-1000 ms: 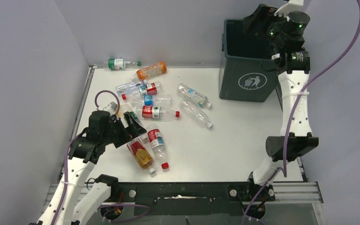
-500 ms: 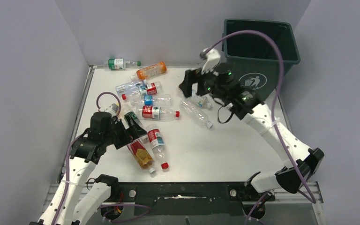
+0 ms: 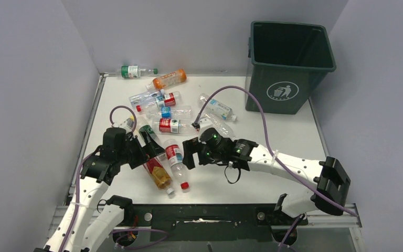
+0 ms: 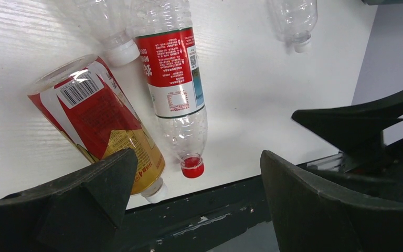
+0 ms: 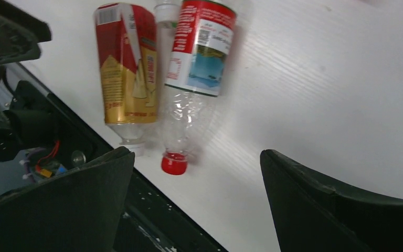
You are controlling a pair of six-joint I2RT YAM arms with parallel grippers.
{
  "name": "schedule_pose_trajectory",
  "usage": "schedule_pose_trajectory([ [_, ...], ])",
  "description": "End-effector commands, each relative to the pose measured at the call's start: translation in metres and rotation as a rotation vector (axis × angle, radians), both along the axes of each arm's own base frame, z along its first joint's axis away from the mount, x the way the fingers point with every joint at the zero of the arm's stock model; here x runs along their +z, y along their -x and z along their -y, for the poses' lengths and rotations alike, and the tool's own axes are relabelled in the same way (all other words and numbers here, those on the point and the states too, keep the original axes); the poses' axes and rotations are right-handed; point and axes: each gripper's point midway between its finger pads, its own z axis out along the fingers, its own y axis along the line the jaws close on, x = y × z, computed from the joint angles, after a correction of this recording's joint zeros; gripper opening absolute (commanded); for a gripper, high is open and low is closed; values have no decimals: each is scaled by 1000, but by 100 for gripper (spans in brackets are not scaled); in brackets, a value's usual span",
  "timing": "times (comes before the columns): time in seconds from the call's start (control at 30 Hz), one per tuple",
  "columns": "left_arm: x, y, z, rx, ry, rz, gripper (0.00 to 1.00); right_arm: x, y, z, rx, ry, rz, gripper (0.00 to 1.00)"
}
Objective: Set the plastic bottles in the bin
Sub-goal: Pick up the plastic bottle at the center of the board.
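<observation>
The amber bottle (image 3: pixel 156 172) and a clear red-label bottle (image 3: pixel 175 159) with a red cap lie side by side near the table's front edge. My left gripper (image 3: pixel 145 148) is open and empty, just left of the amber bottle (image 4: pixel 94 113). My right gripper (image 3: pixel 186 155) is open and empty, just right of the red-label bottle (image 5: pixel 199 52), above the table. The dark green bin (image 3: pixel 288 65) stands at the back right. More bottles lie at the back left: an orange bottle (image 3: pixel 169 79), a green-label bottle (image 3: pixel 131 71) and several clear bottles (image 3: pixel 155 100).
Two clear bottles (image 3: pixel 219 118) lie between the cluster and the bin. The black front rail (image 3: pixel 204 215) runs just below the two near bottles. Grey walls close the left and back sides. The right gripper's fingers (image 4: pixel 367 121) show in the left wrist view.
My right arm has swung down from over the bin, across the table, to the front bottles beside the left gripper. The left arm has barely moved.
</observation>
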Motion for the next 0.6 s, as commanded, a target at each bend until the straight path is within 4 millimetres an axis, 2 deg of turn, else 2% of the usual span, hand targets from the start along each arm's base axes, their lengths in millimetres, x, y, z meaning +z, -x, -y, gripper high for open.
schedule_pose_trajectory([
  [0.0, 16, -9, 4, -15, 24, 81, 89, 12, 10, -47, 16, -130, 4, 95],
  [0.1, 17, -7, 3, -9, 26, 84, 89, 3, 17, -65, 47, -128, -20, 94],
  [0.23, 15, -2, -2, 10, 6, 70, 89, -20, 18, -79, 60, -96, -67, 93],
  [0.4, -1, 5, -16, 66, -54, 4, 89, -35, 19, -100, 102, -84, -91, 92],
  [0.57, -15, 10, -22, 113, -72, -52, 89, -50, 13, -108, 93, -33, -108, 88],
])
